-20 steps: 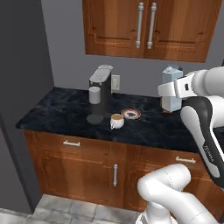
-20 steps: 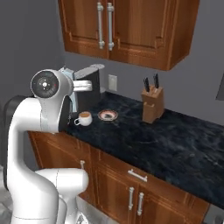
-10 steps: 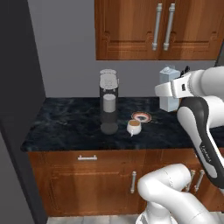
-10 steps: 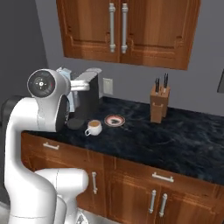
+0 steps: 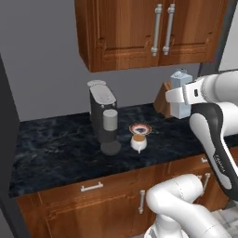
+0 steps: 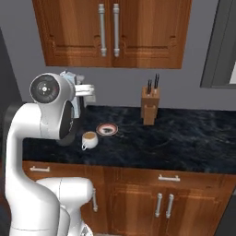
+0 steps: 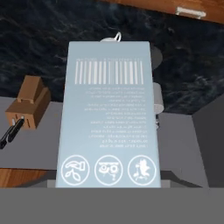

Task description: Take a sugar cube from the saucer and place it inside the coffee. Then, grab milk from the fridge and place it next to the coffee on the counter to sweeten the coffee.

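Black marble counter [image 5: 56, 153]: coffee [image 5: 138, 142] beside saucer [image 5: 140, 128], near coffee machine [image 5: 104, 122]. Gripper [image 5: 179, 100] jaws part-open, clamped on milk [image 7: 109, 118], held in air above counter.

Even, soft rendered light, faint shadows under the cabinets [image 5: 153, 32], no glare, slightly blurry pictures.

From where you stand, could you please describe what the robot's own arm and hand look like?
The arm is glossy white, built of rounded tubular links that swell into bulbous housings at the joints. One joint ends in a round dark grey cap with a small white centre mark. A thin dark seam runs down the forearm link. The hand is a white, blocky piece. No loose cables show.
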Robot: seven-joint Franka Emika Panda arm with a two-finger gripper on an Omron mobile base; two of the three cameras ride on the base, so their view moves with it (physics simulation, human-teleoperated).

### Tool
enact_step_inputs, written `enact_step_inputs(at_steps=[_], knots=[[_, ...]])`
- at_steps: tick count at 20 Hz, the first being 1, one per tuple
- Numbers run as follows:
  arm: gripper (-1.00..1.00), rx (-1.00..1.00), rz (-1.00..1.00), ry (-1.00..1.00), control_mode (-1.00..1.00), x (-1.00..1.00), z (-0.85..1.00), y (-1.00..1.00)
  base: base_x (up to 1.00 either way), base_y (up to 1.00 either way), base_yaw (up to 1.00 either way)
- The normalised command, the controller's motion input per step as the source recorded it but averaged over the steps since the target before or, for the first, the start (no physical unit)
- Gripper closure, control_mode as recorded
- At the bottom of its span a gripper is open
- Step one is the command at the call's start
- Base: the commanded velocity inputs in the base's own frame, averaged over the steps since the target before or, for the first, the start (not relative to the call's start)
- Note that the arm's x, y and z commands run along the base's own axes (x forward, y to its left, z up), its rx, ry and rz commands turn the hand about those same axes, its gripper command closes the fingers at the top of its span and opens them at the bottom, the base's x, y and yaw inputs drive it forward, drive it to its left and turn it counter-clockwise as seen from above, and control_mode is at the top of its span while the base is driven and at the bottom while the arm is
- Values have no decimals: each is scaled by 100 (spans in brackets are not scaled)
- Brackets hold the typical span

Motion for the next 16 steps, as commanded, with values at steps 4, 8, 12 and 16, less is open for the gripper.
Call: enact_step_inputs(at_steps=[4,8,12,16], knots=[[100,0,0,0,100,0,0,0,43,47,-41],[100,0,0,0,100,0,0,0,23,49,-37],[100,0,0,0,100,0,0,0,3,47,-23],[100,0,-3,0,-100,35,0,4,3,9,-3]])
